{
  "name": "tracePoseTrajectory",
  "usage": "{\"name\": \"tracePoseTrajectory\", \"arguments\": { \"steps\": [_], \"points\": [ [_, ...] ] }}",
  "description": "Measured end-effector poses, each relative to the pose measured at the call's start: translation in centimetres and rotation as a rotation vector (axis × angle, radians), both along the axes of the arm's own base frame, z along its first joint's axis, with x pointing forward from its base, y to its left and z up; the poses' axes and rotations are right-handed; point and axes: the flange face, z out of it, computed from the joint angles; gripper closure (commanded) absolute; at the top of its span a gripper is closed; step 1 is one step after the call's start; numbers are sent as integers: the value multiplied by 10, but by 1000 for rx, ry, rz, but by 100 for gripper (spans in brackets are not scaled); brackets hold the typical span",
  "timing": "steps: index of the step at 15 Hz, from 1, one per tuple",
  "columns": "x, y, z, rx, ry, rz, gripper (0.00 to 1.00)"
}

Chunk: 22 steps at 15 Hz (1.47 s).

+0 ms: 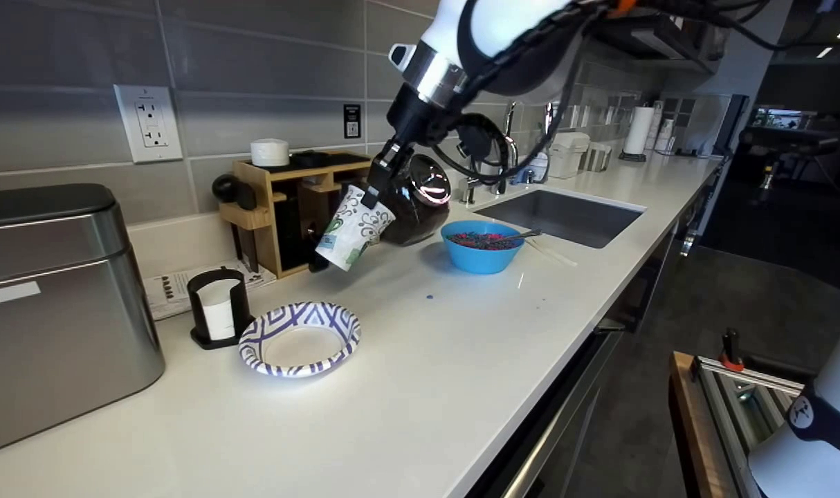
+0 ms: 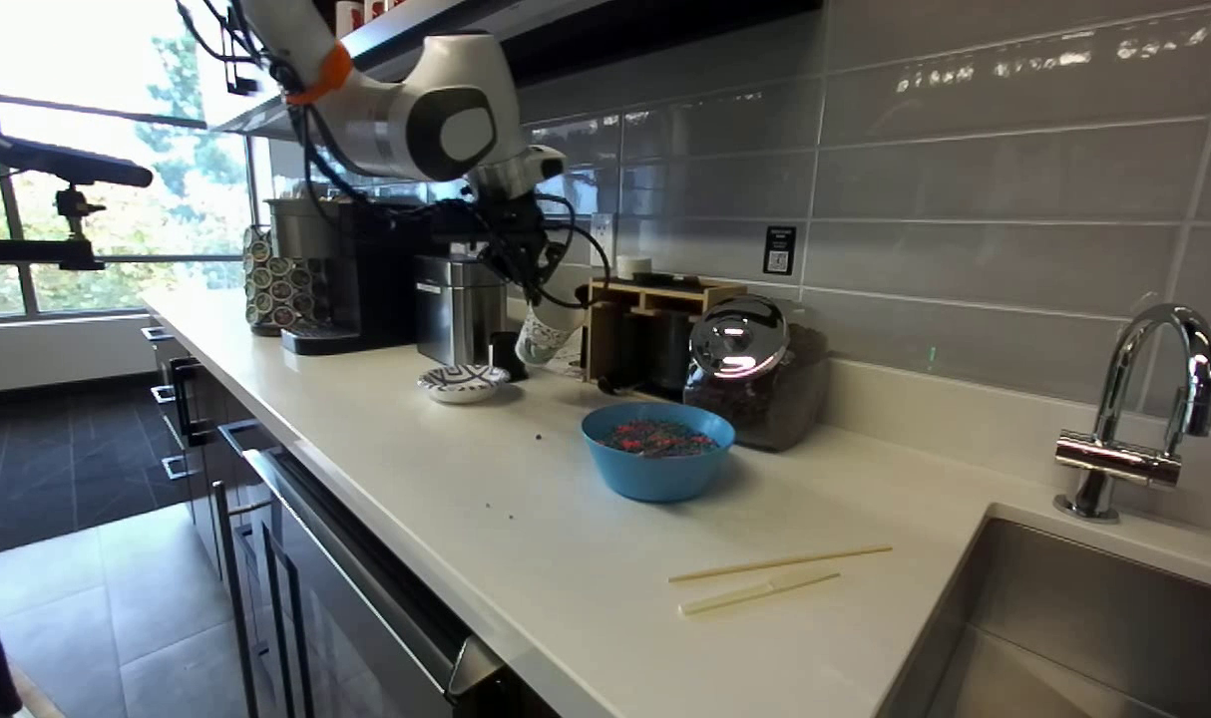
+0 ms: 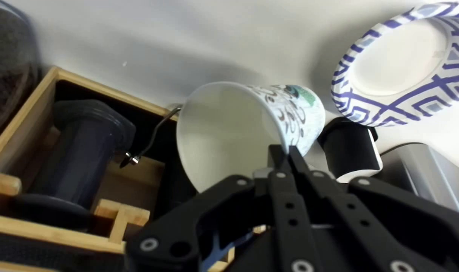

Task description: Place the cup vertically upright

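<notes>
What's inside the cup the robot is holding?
In the wrist view, the tilted cup shows only plain, pale insides; I see nothing in it. Its own patterned side and the gripper cover the rest, so that part is hidden.

I hold the cup (image 2: 543,340) at a tilt in my gripper (image 2: 535,296), near the patterned bowl (image 2: 463,395). A blue bowl (image 2: 655,483) stands beside the lidded glass jar (image 2: 797,384); two thin pale sticks lie near the sink (image 2: 1094,598).

Paper cup (image 1: 351,234), glossy metal faucet (image 2: 1116,459), smooth counter (image 1: 406,373)
</notes>
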Motion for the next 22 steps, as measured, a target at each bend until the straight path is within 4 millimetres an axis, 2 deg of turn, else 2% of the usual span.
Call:
{"name": "tracePoseTrajectory", "arguments": {
  "steps": [2,4,7,10,12,16,22],
  "points": [
    [-20,15,11,-79,-42,11,100],
    [-34,34,33,-177,-94,16,100],
    [-51,79,63,-337,-167,22,100],
    [-62,114,77,-483,-207,15,100],
    [-63,118,80,-511,-215,10,100],
    [-62,111,77,-525,-209,32,100],
    [-53,105,29,-572,-43,187,100]
  ]
}}
